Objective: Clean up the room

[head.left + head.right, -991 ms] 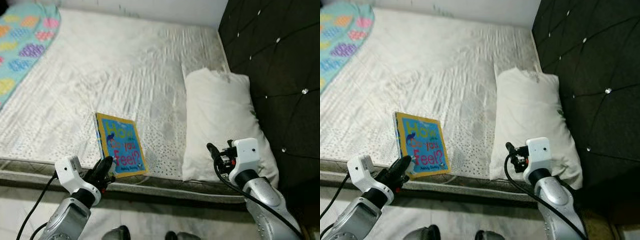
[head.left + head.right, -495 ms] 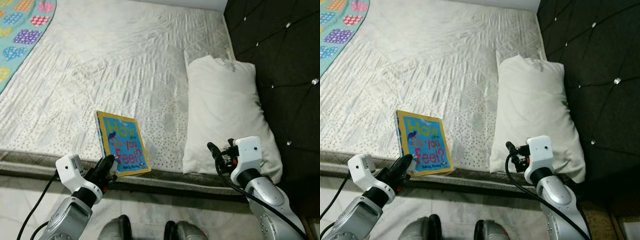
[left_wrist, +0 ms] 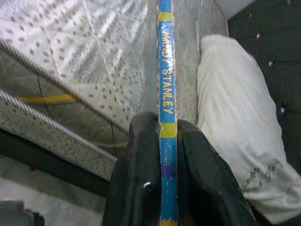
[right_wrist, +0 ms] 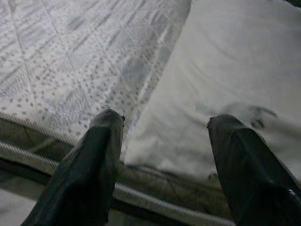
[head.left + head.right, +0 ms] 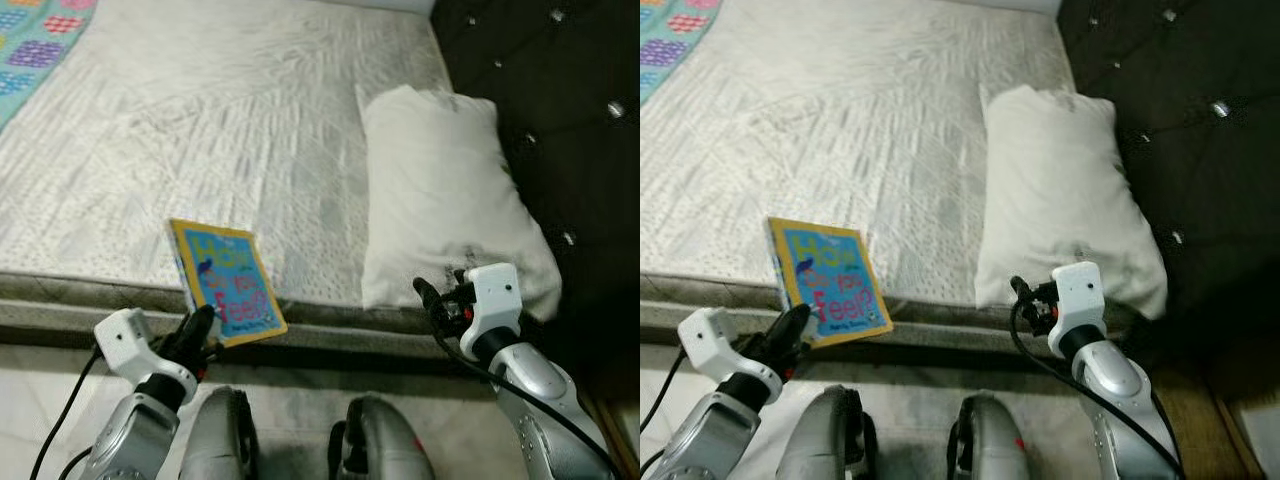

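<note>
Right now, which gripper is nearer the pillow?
Right. The right gripper hangs open at the mattress edge, just in front of the pillow, not touching it. The left gripper is off to the robot's left, shut on the book.

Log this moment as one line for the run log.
left gripper: shut on book at mattress edge | right gripper: open, facing pillow | headboard: beside pillow

free: bare mattress at my 11–12 o'clock | blocked: pillow 1 o'clock, headboard 2 o'clock, blanket 10 o'clock
</note>
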`<state>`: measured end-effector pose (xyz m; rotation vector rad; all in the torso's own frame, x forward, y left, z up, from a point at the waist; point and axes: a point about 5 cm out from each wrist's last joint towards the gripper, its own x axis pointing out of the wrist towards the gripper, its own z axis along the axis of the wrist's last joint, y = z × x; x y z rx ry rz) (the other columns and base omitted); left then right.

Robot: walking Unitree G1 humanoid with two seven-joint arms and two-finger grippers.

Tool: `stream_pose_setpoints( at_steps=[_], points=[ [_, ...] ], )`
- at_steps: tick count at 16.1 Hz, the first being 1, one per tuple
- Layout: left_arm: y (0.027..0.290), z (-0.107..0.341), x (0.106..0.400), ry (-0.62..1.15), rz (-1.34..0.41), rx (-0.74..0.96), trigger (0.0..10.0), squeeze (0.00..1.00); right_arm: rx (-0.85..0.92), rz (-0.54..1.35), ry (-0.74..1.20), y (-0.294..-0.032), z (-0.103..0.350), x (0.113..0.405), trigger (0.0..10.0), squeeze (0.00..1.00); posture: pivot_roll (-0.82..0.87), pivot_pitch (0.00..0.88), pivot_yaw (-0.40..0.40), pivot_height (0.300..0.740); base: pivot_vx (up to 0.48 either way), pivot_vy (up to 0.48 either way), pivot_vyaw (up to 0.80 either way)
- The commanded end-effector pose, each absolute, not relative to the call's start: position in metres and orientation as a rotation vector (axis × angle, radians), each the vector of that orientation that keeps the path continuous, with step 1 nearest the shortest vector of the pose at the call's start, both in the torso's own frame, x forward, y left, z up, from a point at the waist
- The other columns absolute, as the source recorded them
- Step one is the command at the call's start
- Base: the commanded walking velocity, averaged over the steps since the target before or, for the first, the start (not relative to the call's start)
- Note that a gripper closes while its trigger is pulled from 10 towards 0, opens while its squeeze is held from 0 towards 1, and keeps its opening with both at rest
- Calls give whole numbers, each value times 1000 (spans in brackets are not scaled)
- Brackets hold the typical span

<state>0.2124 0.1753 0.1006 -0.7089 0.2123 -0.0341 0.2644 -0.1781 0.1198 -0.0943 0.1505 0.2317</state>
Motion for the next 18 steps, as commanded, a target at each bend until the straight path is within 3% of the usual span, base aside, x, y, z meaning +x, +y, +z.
stream_pose_setpoints(
  at_steps=[1, 13, 18],
  points=[
    [173, 108, 214, 176, -43, -706, 10000, 0, -107, 215, 156, -186, 120, 264, 10000, 0, -73, 230, -99, 631, 0, 0, 0],
    [172, 108, 219, 168, -54, -699, 10000, 0, -116, 200, 142, -186, 119, 268, 10000, 0, -70, 220, -91, 631, 268, 0, 0],
    [171, 107, 220, 171, -57, -706, 10000, 0, -123, 197, 138, -186, 118, 270, 10000, 0, -70, 217, -89, 631, 102, 0, 0]
  ],
)
